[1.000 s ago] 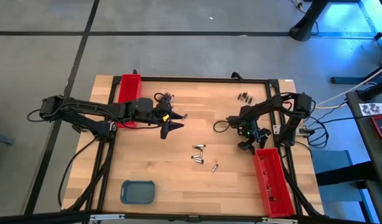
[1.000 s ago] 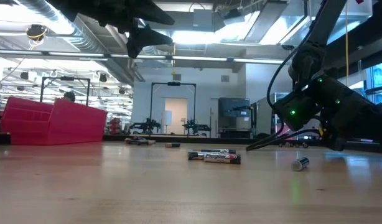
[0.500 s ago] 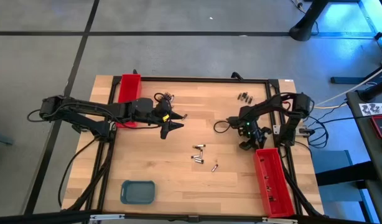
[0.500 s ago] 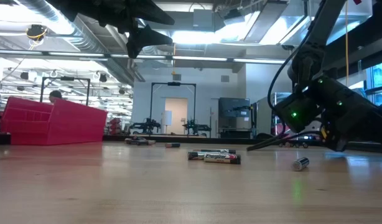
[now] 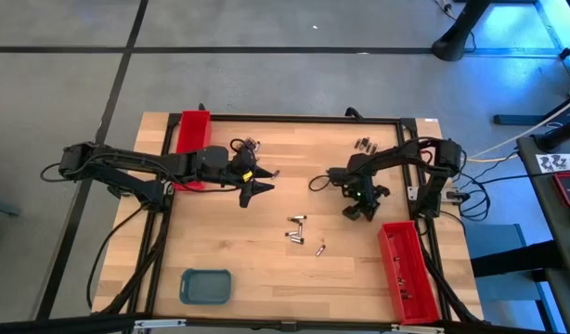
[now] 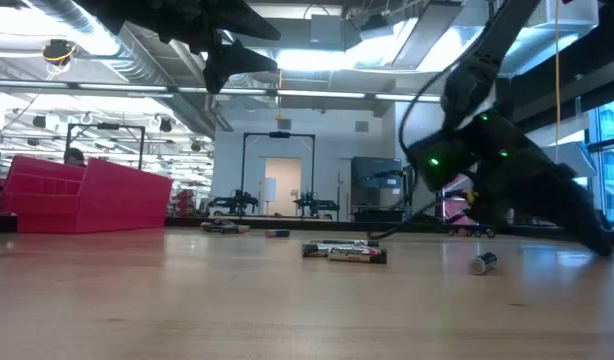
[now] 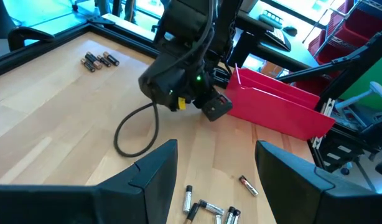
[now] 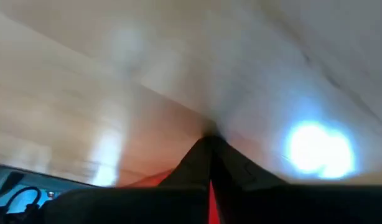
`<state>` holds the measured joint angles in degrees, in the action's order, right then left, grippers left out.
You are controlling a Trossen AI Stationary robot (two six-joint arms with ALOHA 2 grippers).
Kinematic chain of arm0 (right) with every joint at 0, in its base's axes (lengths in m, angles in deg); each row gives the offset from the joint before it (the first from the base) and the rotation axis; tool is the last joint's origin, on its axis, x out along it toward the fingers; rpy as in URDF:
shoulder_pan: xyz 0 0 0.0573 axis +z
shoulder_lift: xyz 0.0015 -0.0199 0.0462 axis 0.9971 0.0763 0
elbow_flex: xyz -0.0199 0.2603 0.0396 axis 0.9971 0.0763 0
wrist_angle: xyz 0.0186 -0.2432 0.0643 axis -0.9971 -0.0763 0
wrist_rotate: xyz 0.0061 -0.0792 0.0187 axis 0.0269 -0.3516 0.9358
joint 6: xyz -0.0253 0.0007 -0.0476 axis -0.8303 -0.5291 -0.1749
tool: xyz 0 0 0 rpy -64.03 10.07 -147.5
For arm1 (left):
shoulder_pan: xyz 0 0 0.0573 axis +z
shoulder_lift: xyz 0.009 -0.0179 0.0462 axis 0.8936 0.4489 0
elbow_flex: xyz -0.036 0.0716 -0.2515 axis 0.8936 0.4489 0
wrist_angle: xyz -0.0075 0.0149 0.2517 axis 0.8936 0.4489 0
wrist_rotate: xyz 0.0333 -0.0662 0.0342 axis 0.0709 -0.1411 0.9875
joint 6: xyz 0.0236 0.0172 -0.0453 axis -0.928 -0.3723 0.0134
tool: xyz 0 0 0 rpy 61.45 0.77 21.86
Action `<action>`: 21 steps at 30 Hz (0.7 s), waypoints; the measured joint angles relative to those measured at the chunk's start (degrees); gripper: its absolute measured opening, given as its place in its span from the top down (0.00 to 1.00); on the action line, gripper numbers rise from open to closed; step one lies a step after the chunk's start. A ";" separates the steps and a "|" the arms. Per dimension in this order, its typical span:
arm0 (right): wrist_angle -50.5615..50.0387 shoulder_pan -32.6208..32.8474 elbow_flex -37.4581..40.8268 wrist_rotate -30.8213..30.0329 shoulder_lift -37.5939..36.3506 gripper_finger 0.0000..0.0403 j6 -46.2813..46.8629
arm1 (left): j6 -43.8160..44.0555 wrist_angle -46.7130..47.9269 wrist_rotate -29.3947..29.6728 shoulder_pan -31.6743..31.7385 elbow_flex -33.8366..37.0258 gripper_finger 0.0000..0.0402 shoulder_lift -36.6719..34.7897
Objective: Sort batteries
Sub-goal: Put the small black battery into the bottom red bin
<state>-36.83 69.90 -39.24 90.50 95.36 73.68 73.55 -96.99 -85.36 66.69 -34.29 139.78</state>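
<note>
Your right gripper [image 5: 359,211] is pinched fully shut, holding nothing visible, just beside the red tray [image 5: 406,274]. Your left gripper [image 5: 257,190] hangs half open. The batteries [image 5: 299,230] lie mid-table (their labels too small to read).

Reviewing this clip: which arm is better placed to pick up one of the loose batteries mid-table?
Left, probably. The left gripper hangs open, looking at the batteries. The right gripper is shut beside the red tray.
</note>
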 joint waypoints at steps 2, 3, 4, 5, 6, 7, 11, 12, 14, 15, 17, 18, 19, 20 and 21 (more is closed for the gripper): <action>0.91 0.00 -1.98 -0.16 0.00 0.99 -0.84 | 0.00 0.00 -0.01 0.00 0.00 0.49 0.00; 1.05 0.00 -3.13 -1.06 -0.01 0.99 -1.03 | 0.02 -0.01 0.00 -0.01 0.00 0.49 0.00; 1.03 0.00 -4.28 -2.83 -0.07 0.98 -1.07 | 0.02 -0.02 -0.01 -0.01 0.00 0.49 0.00; 0.93 0.00 -5.39 -4.68 -0.10 0.97 -1.08 | 0.00 0.00 -0.01 0.01 0.00 0.49 0.00; 0.89 0.00 -6.60 -6.52 -0.15 0.96 -1.13 | -0.14 0.00 -0.01 0.01 0.00 0.49 0.00; 1.01 -0.02 -7.81 -8.04 -0.28 0.96 -1.20 | -0.13 0.00 -0.01 0.01 0.00 0.49 0.00; 5.02 1.05 -12.31 -9.70 -2.69 0.92 -4.49 | 0.07 0.00 -0.01 -0.01 0.00 0.49 0.00; 7.66 1.87 -12.91 -10.20 -3.72 0.90 -5.91 | 0.23 -0.01 -0.01 -0.01 0.00 0.49 0.00; 13.36 4.12 -13.24 -10.42 -5.98 0.86 -10.67 | 0.92 0.00 -0.01 0.01 0.00 0.49 0.00; 15.77 5.55 -13.21 -9.93 -7.17 0.83 -13.84 | 1.13 0.00 -0.01 -0.01 0.00 0.49 0.00; 20.30 8.30 -13.20 -9.93 -9.18 0.78 -16.65 | 1.26 -0.01 -0.01 0.01 0.00 0.49 0.00; 22.05 9.61 -13.26 -10.33 -9.79 0.76 -16.38 | 1.36 0.00 -0.01 -0.01 0.00 0.49 0.00; 23.53 10.84 -13.27 -10.57 -10.11 0.73 -15.66 | 1.59 0.00 -0.01 -0.01 0.00 0.49 0.00; 25.41 12.16 -13.21 -10.62 -10.16 0.70 -14.30 | 2.01 0.00 0.01 -0.01 0.00 0.49 0.00; 27.80 13.62 -13.17 -10.82 -10.15 0.67 -13.22 | 2.27 0.00 0.01 0.01 0.00 0.49 0.00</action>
<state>-9.03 83.51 -52.41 79.68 85.21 60.46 75.82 -96.99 -85.35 66.70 -34.29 139.78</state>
